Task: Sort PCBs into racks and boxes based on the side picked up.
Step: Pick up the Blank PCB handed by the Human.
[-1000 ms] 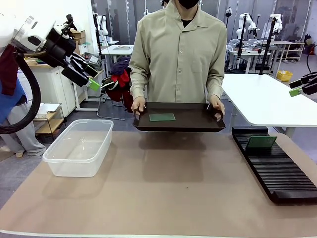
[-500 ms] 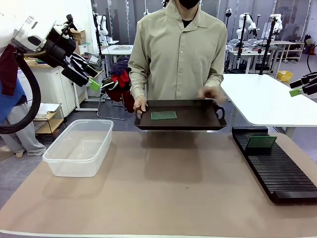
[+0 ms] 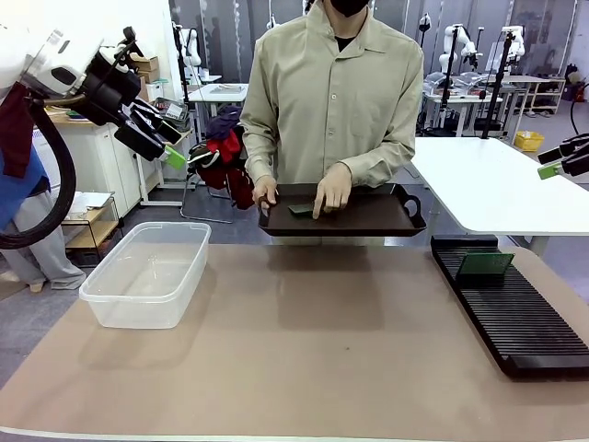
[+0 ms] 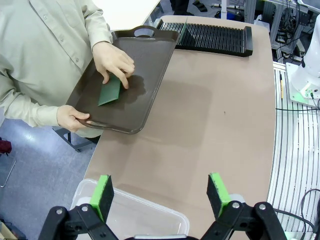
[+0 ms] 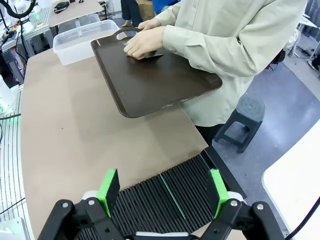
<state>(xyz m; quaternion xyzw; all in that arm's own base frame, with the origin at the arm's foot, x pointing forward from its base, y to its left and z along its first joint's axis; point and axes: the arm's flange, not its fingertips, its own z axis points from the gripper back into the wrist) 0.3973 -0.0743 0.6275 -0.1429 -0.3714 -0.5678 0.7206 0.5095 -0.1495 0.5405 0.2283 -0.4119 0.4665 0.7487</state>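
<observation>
**While a hand presses the board, both claws hang spread**

As we look across the worktop (image 3: pixel 322 350), the person holds a dark tray (image 3: pixel 373 216) over its far edge, one hand (image 3: pixel 266 193) gripping the tray's handle. One PCB (image 3: pixel 301 210) lies flat on the tray, toward that held end, and the person's other hand (image 3: pixel 333 189) rests its fingertips on it. The second PCB (image 3: pixel 485 264) stands upright in the black rack (image 3: pixel 520 318), which lies right of the tray, at the rack's end nearer the tray. The clear tub (image 3: pixel 147 273) sits left of the tray. Our left claw (image 4: pixel 162 192) hangs high and left of the tray, fingers spread, gripping nothing. Our right claw (image 5: pixel 163 186) is well right of the tray, over the rack, likewise spread and bare.
</observation>
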